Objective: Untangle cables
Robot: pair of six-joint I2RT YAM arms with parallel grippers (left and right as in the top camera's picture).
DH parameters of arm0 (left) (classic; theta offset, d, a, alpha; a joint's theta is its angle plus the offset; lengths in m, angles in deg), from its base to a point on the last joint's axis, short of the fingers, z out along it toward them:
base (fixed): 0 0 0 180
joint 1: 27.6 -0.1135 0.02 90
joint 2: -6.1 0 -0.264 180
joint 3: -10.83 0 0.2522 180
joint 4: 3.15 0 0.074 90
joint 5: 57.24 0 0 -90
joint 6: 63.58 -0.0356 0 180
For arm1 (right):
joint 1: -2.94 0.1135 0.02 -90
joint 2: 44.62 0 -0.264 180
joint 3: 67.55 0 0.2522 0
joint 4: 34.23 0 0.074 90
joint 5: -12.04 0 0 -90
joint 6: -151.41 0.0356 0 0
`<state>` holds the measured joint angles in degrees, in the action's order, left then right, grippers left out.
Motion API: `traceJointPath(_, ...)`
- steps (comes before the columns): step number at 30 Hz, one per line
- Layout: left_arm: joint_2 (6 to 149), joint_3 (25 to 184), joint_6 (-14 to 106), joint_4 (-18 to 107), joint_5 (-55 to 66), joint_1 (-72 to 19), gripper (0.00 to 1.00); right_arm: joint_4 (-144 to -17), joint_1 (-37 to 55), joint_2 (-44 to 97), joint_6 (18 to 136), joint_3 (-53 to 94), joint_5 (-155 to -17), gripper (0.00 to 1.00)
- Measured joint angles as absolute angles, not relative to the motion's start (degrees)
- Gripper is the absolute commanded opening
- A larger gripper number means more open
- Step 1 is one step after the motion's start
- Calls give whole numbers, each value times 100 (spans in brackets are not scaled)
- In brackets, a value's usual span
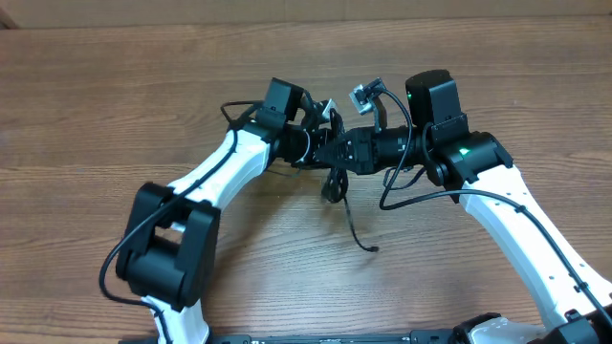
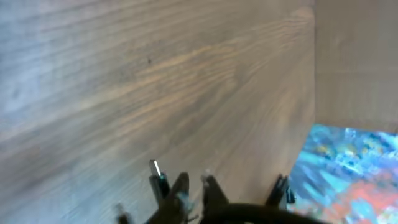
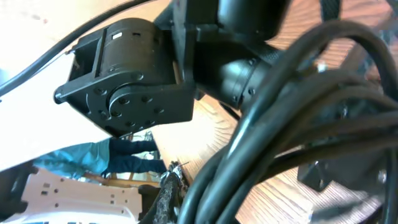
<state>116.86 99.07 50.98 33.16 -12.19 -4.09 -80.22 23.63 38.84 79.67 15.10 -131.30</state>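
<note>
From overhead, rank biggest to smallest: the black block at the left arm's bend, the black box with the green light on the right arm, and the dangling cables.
1. the black block at the left arm's bend, clearly largest
2. the black box with the green light
3. the dangling cables, thinnest by far

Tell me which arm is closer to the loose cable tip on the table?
Right, narrowly. The cable tip lies below and slightly right of where both arms meet; the right arm curves in beside it, the left arm stretches away to its far left.
</note>
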Motion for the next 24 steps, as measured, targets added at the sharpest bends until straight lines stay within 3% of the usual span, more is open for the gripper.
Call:
traceJointPath(7, 11692, 10086, 5312, 3217, -847, -890, 4, -8369, 2328, 3917, 7985, 1510, -12833, 4)
traceJointPath(15, 10875, 10816, 4975, 4592, -436, -1725, 4, -9250, 2354, 3925, 7930, 1588, -11959, 4)
traceJointPath(24, 9681, 11015, 4481, 5639, 445, -1860, 4, -9462, 2455, 3908, 7799, 1748, -11183, 4)
